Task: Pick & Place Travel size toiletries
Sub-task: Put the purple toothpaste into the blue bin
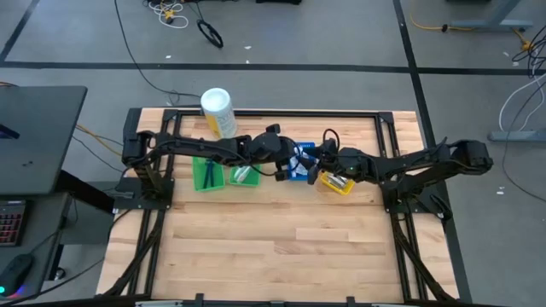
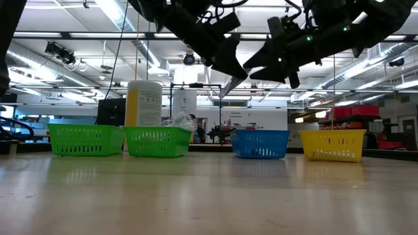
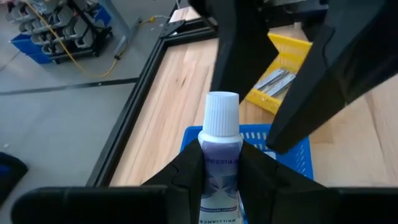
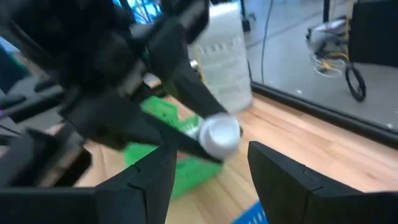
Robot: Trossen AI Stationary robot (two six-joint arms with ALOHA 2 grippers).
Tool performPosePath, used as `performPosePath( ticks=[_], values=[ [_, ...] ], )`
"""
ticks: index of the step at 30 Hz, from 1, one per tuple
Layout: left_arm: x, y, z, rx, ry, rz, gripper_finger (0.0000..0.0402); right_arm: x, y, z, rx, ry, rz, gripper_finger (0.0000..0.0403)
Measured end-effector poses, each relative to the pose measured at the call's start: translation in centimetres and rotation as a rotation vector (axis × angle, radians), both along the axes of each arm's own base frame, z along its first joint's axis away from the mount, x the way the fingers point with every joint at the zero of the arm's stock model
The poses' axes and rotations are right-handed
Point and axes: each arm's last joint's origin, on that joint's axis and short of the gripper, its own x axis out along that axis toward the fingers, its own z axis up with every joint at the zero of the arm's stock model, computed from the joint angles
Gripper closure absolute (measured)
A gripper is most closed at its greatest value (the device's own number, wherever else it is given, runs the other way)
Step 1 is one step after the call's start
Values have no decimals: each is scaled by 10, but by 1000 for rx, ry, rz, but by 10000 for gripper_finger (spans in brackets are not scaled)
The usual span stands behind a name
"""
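Note:
A small white tube (image 3: pixel 221 168) with blue marks and a white ribbed cap (image 3: pixel 222 112) sits in my left gripper (image 3: pixel 221 177), which is shut on it in the air above the blue bin (image 3: pixel 295 152). In the high view my left gripper (image 1: pixel 280 168) and right gripper (image 1: pixel 312 170) meet over that bin. My right gripper (image 4: pixel 211 168) is open. Its dark fingers (image 3: pixel 233 56) stand on either side of the tube's cap end (image 4: pixel 221 134), apart from it. In the low view the tube (image 2: pixel 230 85) hangs well above the table. My left gripper pinches the tube by its body just below the cap (image 3: pixel 221 155), one finger on each side. The tube lies along the fingers and its cap end sticks out past their tips. The fingers come from the table's left, slanting down. The tube is lifted clear over the blue bin.
Two green bins (image 1: pixel 207 174) (image 1: pixel 244 175) stand left of the blue bin (image 1: pixel 299 152); the left one holds thin dark items. The yellow bin (image 1: pixel 337 182) on the right holds silvery pieces (image 3: pixel 273 78). The big white-and-yellow canister (image 1: pixel 217 111) stands near the far edge. Bare wood stretches toward the near edge.

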Motion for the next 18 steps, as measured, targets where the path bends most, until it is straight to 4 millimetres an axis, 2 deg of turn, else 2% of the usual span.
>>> performPosePath(
  ticks=[6,18],
  values=[
    [0,-7,0,66,21,20,315,1,-1,9,-32,-79,-11,195],
    [2,-14,4,143,7,60,315,-1,-14,8,-9,-68,-12,198]
  ],
)
